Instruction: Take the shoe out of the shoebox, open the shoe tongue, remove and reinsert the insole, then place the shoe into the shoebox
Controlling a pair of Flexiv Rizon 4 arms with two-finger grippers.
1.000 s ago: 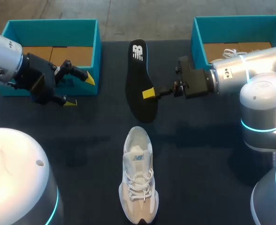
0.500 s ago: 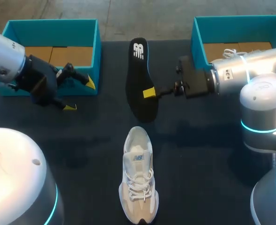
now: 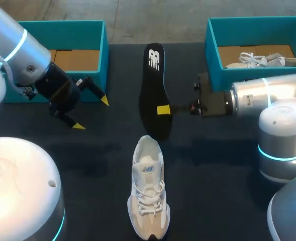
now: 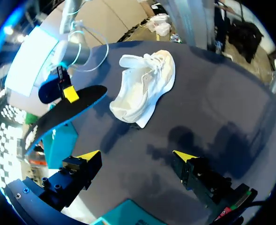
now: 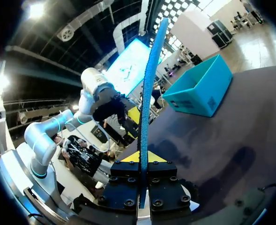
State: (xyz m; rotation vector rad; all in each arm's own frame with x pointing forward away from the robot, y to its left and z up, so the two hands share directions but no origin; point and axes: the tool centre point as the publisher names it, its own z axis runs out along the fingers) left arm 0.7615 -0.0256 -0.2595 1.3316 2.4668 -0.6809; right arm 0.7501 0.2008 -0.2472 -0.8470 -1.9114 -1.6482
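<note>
In the head view, the shoe (image 3: 149, 188) lies out on the counter (image 3: 223, 165), at the middle of the near edge, with its opening toward the far edge. The insole (image 3: 155, 90) is out of it and sits between the left shoebox (image 3: 95, 30) and the right shoebox (image 3: 213, 45), running from the far edge toward the shoe. My right pincer (image 3: 164, 110) is pinching it close to its near end. My left pincer (image 3: 91, 113) is spread and holds nothing, just in front of the left shoebox. That box looks empty, while the right one holds a second shoe (image 3: 266, 60).

In the left wrist view, the left pincer (image 4: 137, 155) is wide open over bare counter. The shoe (image 4: 145, 82) lies ahead of it, apart from both fingers. Further off, the insole (image 4: 67, 110) hangs in the right pincer (image 4: 70, 93), clear of the shoe.

In the right wrist view, the insole (image 5: 149, 93) stands edge-on between the fingers of the right pincer (image 5: 142, 164), clamped from both sides. The left shoebox (image 5: 198, 89) is beyond it.

I judge the shoe's removal from the box and the insole's removal as done. I cannot tell how far the tongue is open. What remains is to put the insole back in and return the shoe to a shoebox.
</note>
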